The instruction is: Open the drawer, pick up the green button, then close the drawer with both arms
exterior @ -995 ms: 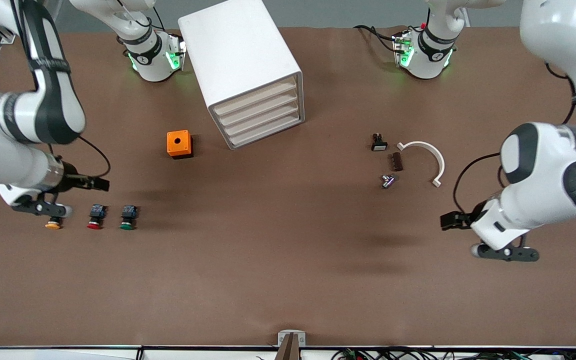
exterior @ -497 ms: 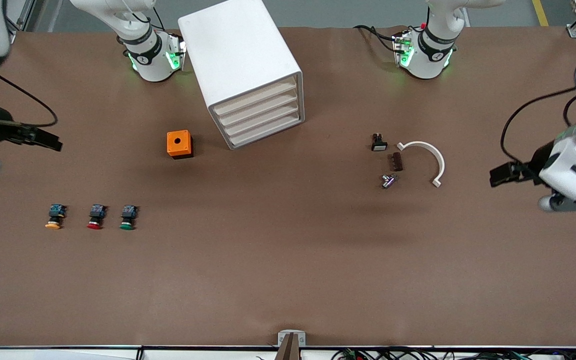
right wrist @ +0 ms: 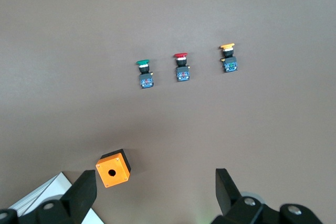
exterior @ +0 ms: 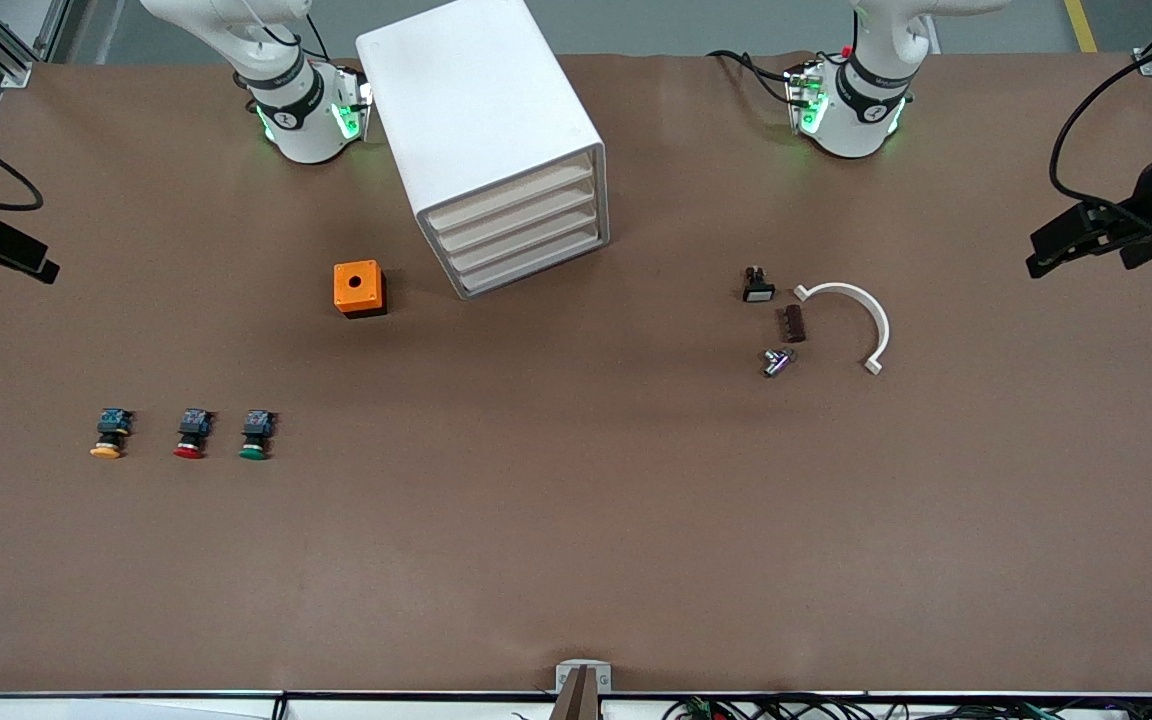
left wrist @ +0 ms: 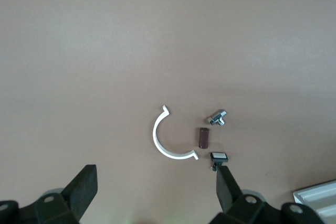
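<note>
The white cabinet [exterior: 476, 120] stands near the robots' bases with all four drawers shut. The drawer [exterior: 532, 264] is the lowest of them. The green-capped button [exterior: 254, 438] [right wrist: 144, 72] lies on the table nearer the front camera, toward the right arm's end, beside a red-capped one [exterior: 191, 435] and a yellow-orange one [exterior: 109, 433]. My right gripper [exterior: 44, 270] [right wrist: 156, 187] hangs open and empty high over the right arm's end of the table. My left gripper [exterior: 1036, 265] [left wrist: 156, 182] hangs open and empty over the left arm's end.
An orange box with a round hole [exterior: 357, 287] sits beside the cabinet, toward the right arm's end. Toward the left arm's end lie a white curved piece [exterior: 881, 325], a small black switch [exterior: 758, 287], a brown block [exterior: 794, 322] and a metal part [exterior: 776, 361].
Both arms have swung up and outward toward their ends of the table, away from the buttons and small parts. Both grippers stayed open. Nothing on the table moved.
</note>
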